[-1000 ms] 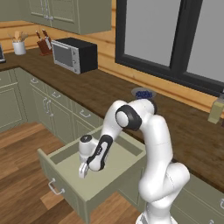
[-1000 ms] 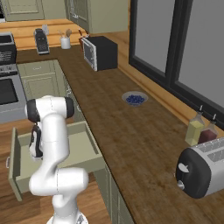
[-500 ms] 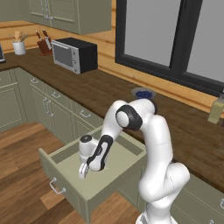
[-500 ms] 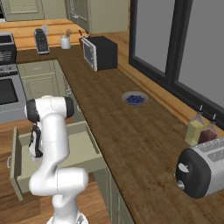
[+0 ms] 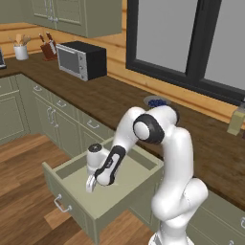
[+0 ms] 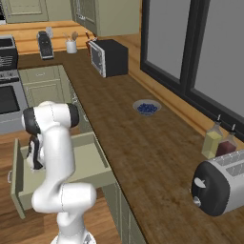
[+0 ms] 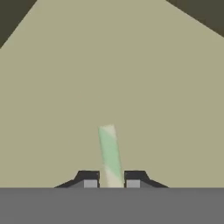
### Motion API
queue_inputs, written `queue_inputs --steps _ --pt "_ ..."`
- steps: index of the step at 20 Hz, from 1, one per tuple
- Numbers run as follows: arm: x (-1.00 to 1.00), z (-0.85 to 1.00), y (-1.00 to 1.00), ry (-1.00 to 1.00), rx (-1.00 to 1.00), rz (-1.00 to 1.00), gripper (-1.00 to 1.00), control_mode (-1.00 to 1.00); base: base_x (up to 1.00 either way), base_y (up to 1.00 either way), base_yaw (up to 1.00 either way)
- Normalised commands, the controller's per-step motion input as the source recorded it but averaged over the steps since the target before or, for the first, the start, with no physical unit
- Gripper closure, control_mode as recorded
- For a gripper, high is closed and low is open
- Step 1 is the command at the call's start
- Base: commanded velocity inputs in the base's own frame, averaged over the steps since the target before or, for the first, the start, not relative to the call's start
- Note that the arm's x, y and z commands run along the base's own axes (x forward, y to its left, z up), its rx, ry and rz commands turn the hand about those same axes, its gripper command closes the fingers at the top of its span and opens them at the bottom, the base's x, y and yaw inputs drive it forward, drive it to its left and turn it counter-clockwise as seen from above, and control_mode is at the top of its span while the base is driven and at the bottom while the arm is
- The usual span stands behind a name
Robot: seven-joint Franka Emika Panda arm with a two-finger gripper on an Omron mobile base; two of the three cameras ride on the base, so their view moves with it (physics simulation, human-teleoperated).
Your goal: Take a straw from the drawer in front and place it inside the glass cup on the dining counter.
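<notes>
Your pincer is closed on the straw; lift straight up, clearing the drawer walls.

The pale straw lies flat on the floor of the pulled-out sage-green drawer.

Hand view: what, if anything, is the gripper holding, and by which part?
The gripper pinches the thin pale greenish-white straw near one end, over the sage-green drawer floor.
</notes>
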Motion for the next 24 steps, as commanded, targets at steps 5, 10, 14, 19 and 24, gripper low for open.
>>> queue_inputs --steps 5,10,14,19,24 --pt "-0.31 1.0 0.0 -0.02 0.1 0.0 1.0 -1.0 0.0 0.0 0.0" --pt "-0.06 1.0 0.0 -0.04 0.17 0.0 1.0 -1.0 0.0 0.0 0.0" --pt "0.0 1.0 0.0 -0.05 0.19 0.0 1.0 -1.0 0.0 0.0 0.0" --pt "0.05 1.0 0.0 -0.04 0.16 0.0 1.0 -1.0 0.0 0.0 0.0" --pt "0.13 1.0 0.0 -0.01 0.13 0.0 1.0 -1.0 0.0 0.0 0.0"
